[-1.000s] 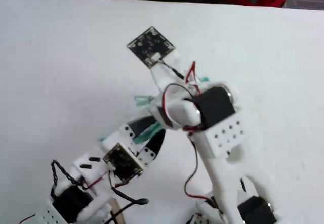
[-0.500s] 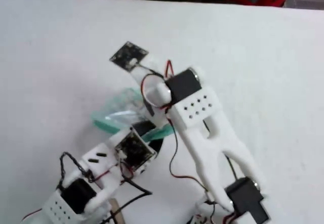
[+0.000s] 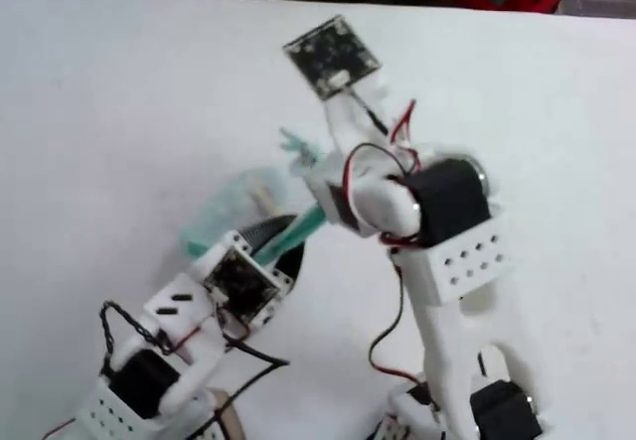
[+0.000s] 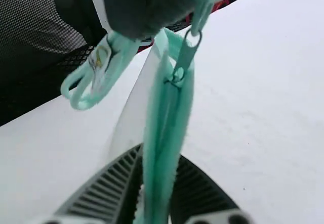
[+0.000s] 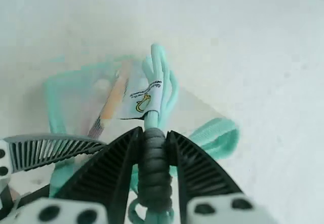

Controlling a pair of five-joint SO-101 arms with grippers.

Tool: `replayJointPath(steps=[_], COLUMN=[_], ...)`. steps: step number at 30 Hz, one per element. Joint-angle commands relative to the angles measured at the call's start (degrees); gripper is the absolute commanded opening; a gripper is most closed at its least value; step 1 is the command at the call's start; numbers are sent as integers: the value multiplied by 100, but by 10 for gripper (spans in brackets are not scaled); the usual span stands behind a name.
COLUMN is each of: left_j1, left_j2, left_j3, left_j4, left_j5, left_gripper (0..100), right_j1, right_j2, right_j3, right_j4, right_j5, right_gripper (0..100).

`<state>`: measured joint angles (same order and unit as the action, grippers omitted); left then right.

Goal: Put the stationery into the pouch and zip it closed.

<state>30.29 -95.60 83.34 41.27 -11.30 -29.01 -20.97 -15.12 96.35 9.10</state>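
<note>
Zipping cleanly needs a straight pull along the teeth against a firm anchor. High view: the pouch is held up off the tabletop between both arms, partly hidden beneath them. Left wrist view: the left tool pinches the zipper tape, with the slider far up it, detail the overhead hides. Right wrist view: the right tool clamps the pull cord; a pencil lies inside.

Pouch held up off table, pencil inside; left gripper clamped on its near edge, right gripper on zipper pull at far end.
</note>
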Motion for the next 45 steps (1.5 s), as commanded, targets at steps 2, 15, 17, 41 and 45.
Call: replayJointPath(steps=[2,15,17,41,45], left_j1=[-444,-541,-541,-971,-1226], left_j2=[75,75,75,75,75], left_j3=[-352,-466,-466,-457,-457], left_j4=[-79,62,62,-158,-360], left_j5=[888,1108,1108,1108,1116], left_gripper=[23,23,23,23,23], right_j1=[277,998,1305,1297,620], right_j2=[-127,-127,-127,-1147,-1736], right_j3=[-246,2127,2391,1785,1811], right_j4=[-804,-4233,-4831,-2193,-1429], right_j5=[-264,-352,-352,976,1354], right_gripper=[18,18,18,193,268])
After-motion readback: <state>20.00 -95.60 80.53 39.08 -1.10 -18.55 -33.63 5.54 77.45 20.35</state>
